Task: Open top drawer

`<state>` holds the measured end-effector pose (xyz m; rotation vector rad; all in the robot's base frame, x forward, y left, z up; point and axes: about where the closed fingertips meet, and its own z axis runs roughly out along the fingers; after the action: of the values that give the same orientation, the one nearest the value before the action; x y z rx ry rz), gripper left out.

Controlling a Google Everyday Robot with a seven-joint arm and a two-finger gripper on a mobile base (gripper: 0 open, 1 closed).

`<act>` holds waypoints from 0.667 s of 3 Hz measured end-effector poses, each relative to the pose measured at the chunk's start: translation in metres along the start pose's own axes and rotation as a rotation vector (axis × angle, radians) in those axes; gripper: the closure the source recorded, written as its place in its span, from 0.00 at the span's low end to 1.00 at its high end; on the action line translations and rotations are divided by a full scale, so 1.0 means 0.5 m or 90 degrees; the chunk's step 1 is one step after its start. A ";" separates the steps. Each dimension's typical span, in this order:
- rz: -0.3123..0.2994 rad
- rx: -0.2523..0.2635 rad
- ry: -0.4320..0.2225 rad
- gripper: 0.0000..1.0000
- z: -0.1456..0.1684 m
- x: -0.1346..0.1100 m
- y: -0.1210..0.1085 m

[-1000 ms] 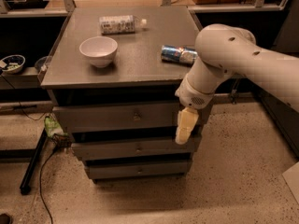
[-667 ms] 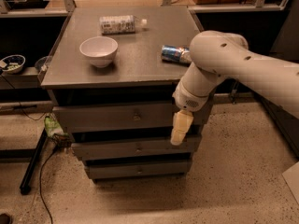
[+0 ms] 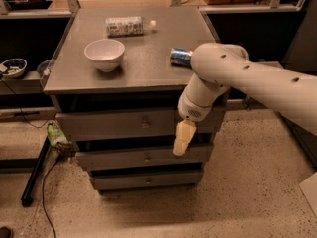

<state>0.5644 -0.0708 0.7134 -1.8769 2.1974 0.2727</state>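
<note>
The top drawer [image 3: 114, 125] is the wide grey front under the cabinet top, with a small round knob [image 3: 145, 125] at its centre. It looks shut, flush with the cabinet. My gripper [image 3: 181, 139] hangs from the white arm [image 3: 237, 81] in front of the cabinet. It is right of the knob and a little below it, over the right part of the top drawer front and the gap above the middle drawer. Its pale yellow fingers [image 3: 183, 135] point down.
Two slimmer drawers [image 3: 143, 158] sit below. On the cabinet top [image 3: 143, 58] stand a white bowl [image 3: 104, 54], a lying plastic bottle [image 3: 127, 26] and a blue can [image 3: 180, 56]. A shelf with a small bowl [image 3: 12, 67] is at left; cables [image 3: 47, 182] lie on the floor.
The gripper has moved left along the drawer fronts, closer to the top drawer's knob. The drawers have not moved.
</note>
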 end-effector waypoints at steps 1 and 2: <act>-0.001 0.016 -0.007 0.00 0.006 -0.008 -0.008; 0.000 0.040 -0.016 0.00 0.011 -0.030 -0.042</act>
<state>0.5879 -0.0582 0.7128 -1.8306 2.1641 0.2240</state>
